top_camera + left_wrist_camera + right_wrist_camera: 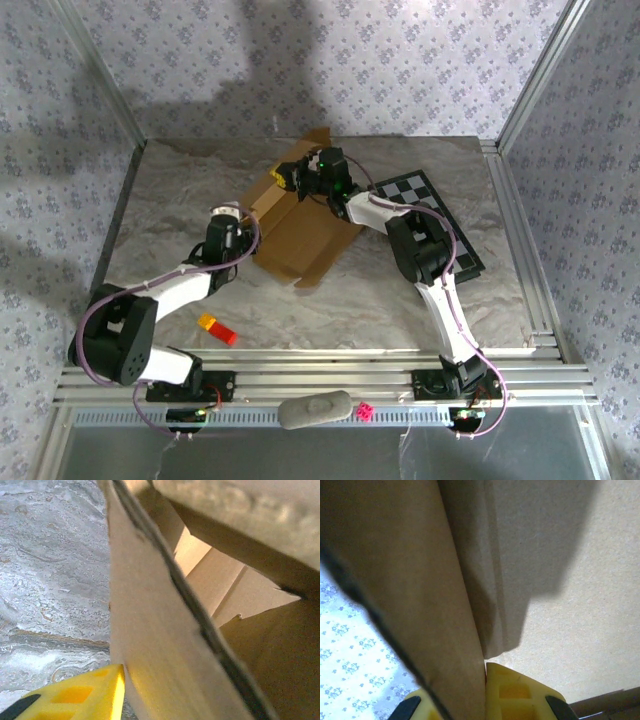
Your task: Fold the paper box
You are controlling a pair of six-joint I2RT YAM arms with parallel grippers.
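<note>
1. Partly done, I judge: the paper box (300,235) lies on the bench (180,190) just left of the checkered board (440,215), with some panels raised and its near flaps flat
2. Right claw (284,177), at the box's far corner left of the board, is clamped on an upright flap
3. Left claw (238,216), farther left of the board, straddles a raised panel edge; whether it pinches, I cannot tell
4. Left to do: the other walls, the tabs and the lid

In the right wrist view the paper box (415,580) overruns every edge, half-hiding one right claw (465,686) finger.
</note>
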